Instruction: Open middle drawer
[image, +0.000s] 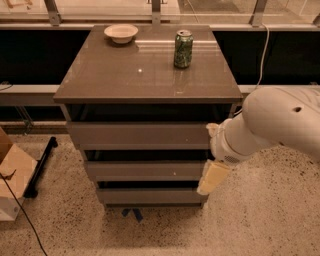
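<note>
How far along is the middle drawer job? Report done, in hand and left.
Done: nothing visible; the middle drawer looks shut. In hand: the tool hangs at that drawer's right end, close against its front. Left: get hold of the front and pull it out.

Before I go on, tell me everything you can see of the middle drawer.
The middle drawer shows a flat, glossy grey-brown front with no handle and one tiny white speck right of centre. It looks closed, level, with dark gaps above and below. The claw sits at its right end; contact cannot be told.
</note>
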